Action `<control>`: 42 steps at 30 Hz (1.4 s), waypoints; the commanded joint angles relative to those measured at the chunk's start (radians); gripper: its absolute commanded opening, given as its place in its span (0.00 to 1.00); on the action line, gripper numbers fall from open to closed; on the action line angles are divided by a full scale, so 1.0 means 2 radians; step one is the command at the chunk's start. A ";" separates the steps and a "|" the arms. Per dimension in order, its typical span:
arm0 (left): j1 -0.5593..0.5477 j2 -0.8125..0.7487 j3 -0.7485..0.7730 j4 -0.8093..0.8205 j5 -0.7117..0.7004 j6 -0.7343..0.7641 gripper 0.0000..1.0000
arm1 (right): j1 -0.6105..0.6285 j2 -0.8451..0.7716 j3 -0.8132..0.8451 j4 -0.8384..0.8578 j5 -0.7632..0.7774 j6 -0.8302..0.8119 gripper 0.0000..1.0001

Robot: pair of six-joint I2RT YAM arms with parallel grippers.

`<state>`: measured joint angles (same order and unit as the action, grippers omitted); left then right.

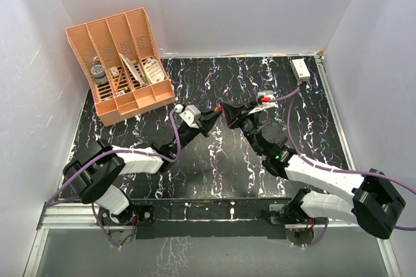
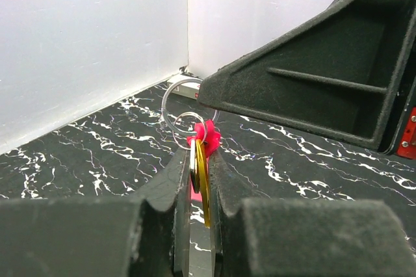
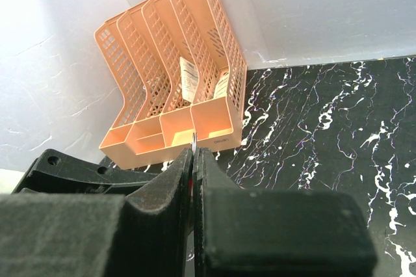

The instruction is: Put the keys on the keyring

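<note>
between the two grippers: the keyring (image 2: 209, 136) shows its pink-red strap just past our left fingertips, raised off the table (image 2: 91, 153).
left gripper (image 2: 200, 160): closed on the key (image 2: 203, 189), with the strap's base pinched alongside it.
key: gold, standing edge-on between our left pads, upper end touching the strap.
small ring (image 2: 177, 121): just beyond the strap, ahead of the left fingertips.
wide loop (image 2: 164, 101): thin wire arcing from the small ring up behind the right gripper's finger.
right gripper (image 3: 194, 160): pressed together on a thin sliver of metal wire, a trace of red in the gap; we take it for the keyring's wire.
from overhead: both grippers meet tip to tip at mid-table.
ahead of the right gripper: an orange organiser (image 3: 175, 82) stands against the wall, paper tags in its slots.
</note>
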<state>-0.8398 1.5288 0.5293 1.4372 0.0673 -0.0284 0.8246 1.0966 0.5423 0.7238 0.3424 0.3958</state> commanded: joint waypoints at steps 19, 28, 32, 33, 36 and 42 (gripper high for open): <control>-0.003 0.013 0.031 -0.006 0.087 -0.052 0.15 | 0.002 0.010 0.002 0.070 -0.003 0.003 0.00; -0.003 -0.025 0.008 -0.044 0.060 -0.050 0.59 | 0.002 -0.001 -0.001 0.070 0.009 -0.013 0.00; -0.003 -0.069 -0.022 -0.050 0.012 -0.045 0.69 | 0.001 -0.008 -0.005 0.067 0.013 -0.022 0.00; -0.003 -0.083 -0.032 -0.047 -0.004 -0.047 0.71 | 0.001 -0.009 -0.006 0.066 0.015 -0.026 0.00; -0.002 -0.127 -0.044 -0.069 -0.035 -0.050 0.75 | 0.000 -0.012 -0.011 0.062 0.023 -0.040 0.00; 0.010 -0.159 0.015 -0.205 -0.063 -0.088 0.69 | -0.001 -0.017 -0.021 0.052 0.022 -0.057 0.00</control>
<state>-0.8383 1.2411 0.4675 1.1938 0.0048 -0.1471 0.8238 1.0943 0.5064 0.7860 0.3717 0.3229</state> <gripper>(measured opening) 0.734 0.010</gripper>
